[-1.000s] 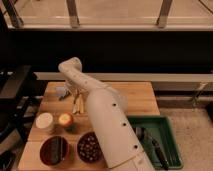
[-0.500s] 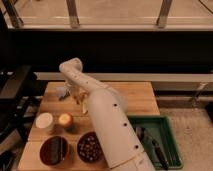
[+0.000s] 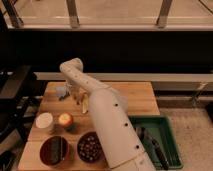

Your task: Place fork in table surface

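Note:
My white arm reaches from the bottom of the view up over the light-brown wooden table surface and bends down to its far left part. The gripper hangs low over the boards near the table's far left corner. A small dark slim piece that looks like the fork shows just under the gripper, at or very near the wood. I cannot tell whether the gripper holds it. A pale yellowish pair of sticks lies just to the right of the gripper.
A white cup and an orange-red round item stand at mid left. A dark bowl and a bowl of brown round pieces sit at the front. A green tray with black-handled utensils sits on the right.
The gripper has stayed low at the far left of the table, shifting only slightly right. The pale yellowish sticks have moved a little right.

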Robot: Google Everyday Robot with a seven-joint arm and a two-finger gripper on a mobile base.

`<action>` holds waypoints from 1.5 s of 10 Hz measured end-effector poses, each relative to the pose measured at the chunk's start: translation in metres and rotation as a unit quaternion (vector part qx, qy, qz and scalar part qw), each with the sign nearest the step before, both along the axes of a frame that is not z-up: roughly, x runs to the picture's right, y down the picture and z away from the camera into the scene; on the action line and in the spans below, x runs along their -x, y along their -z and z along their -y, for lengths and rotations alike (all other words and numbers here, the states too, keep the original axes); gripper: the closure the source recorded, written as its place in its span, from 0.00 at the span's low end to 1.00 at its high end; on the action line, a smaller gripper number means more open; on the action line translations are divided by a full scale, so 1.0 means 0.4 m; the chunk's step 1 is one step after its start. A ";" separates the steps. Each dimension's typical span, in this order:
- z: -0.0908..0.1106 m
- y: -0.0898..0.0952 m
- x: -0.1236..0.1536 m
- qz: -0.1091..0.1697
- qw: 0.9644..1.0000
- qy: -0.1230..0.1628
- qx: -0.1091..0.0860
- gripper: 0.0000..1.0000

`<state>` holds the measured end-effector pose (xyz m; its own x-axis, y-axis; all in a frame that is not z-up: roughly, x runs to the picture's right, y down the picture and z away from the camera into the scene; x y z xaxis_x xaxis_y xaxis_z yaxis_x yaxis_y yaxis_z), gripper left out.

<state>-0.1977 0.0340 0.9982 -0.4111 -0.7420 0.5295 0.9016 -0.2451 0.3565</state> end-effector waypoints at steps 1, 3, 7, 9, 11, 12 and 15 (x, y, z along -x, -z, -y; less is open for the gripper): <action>0.002 0.005 0.003 0.008 1.000 -0.008 -0.001 1.00; 0.036 0.041 -0.008 0.036 0.999 -0.039 -0.010 1.00; 0.150 0.146 -0.048 0.095 0.989 -0.108 -0.039 1.00; 0.174 0.161 -0.097 0.100 0.985 -0.130 -0.043 1.00; 0.186 0.169 -0.199 0.092 0.982 -0.158 -0.038 1.00; 0.186 0.173 -0.238 0.086 0.982 -0.167 -0.035 1.00; 0.159 0.182 -0.378 0.052 0.978 -0.200 -0.014 1.00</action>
<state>-0.0466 -0.0297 0.9255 -0.1361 -0.8682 0.4772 0.8864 0.1084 0.4500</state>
